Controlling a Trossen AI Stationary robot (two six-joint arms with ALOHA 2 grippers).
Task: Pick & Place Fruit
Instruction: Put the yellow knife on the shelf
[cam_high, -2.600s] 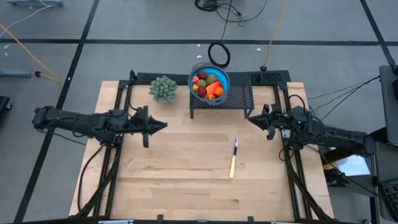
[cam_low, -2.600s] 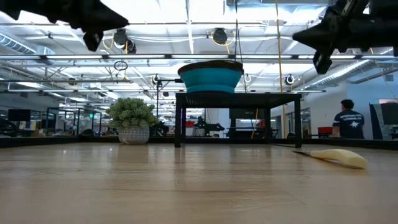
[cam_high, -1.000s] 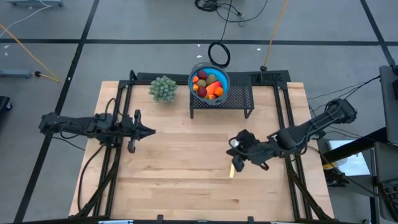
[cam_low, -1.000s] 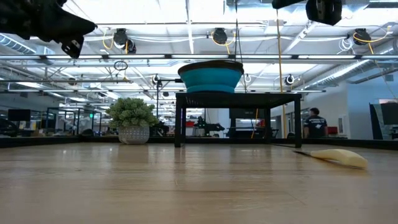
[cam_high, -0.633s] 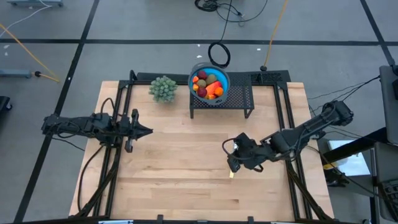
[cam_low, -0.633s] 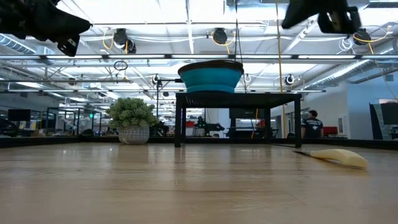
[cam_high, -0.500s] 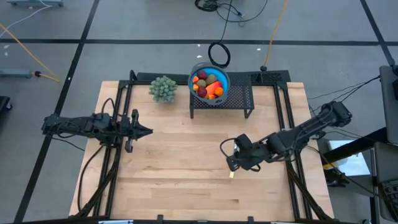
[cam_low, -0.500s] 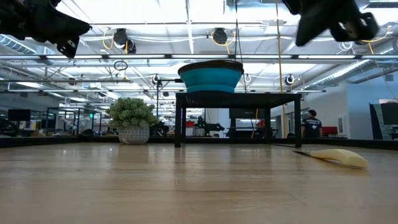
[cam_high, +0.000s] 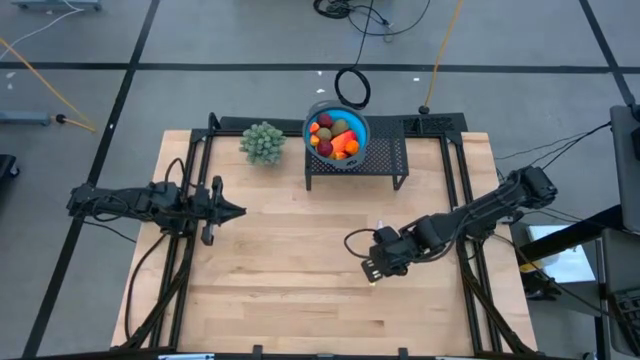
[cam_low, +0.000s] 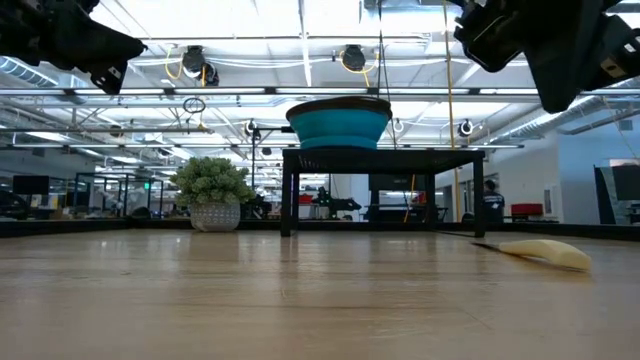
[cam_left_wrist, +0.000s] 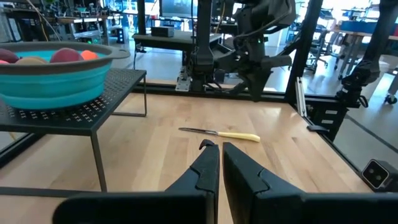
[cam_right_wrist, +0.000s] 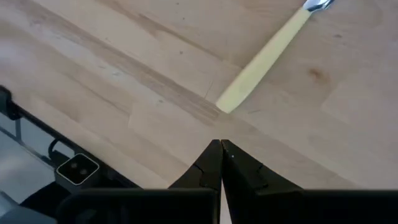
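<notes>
Overhead, the right gripper (cam_high: 371, 268), fingers together, hovers over the knife (cam_right_wrist: 268, 60) on the desk (cam_high: 290, 290). Left gripper (cam_high: 238, 211) waits, fingers together. Fruit (cam_high: 334, 135) fills the blue bowl (cam_high: 358, 123) on the black stand (cam_high: 385, 158).

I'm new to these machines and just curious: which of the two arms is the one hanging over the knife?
The right arm: its gripper hangs above the yellow handle end of the knife, jaws shut. The left gripper waits far off across the table.

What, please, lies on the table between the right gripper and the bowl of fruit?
In the high view, bare wood and the near edge of the black stand separate the right gripper from the fruit in the bowl.
</notes>
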